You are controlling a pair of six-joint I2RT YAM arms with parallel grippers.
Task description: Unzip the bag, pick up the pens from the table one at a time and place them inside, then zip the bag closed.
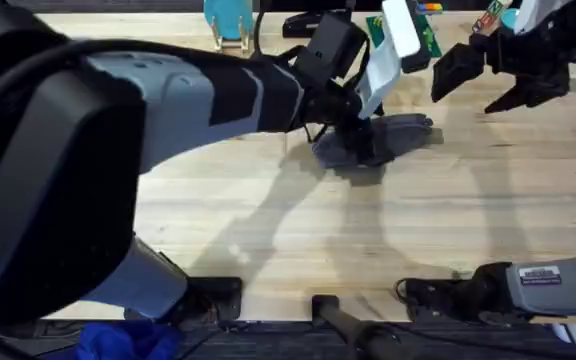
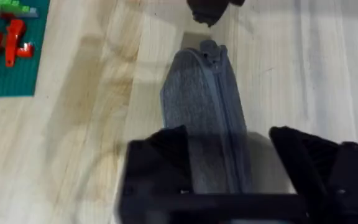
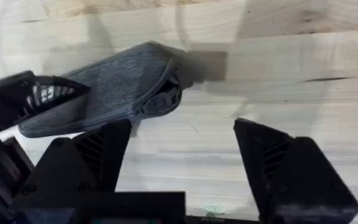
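Currently: Pouch Not Yet Gripped, Zip Closed

Lies on the table [image 1: 268, 230], pale wooden planks with visible grain, toward the far centre: the bag [image 1: 383, 140], an elongated oval pouch of grey-blue woven fabric. Runs lengthwise along its upper seam as a ribbed zip line, shut along the stretch visible in the left wrist view, with the slider at the far rounded end. Closing around the near end of the bag: the left gripper [image 2: 229, 180], black blocky fingers still open on both fabric sides. Hovers above the table beyond the bag's other end: the right gripper [image 1: 488, 80], black angular fingers spread wide, holding nothing. Sits nearby on the table: a green studded brick plate [image 2: 8, 68] carrying small red bricks.
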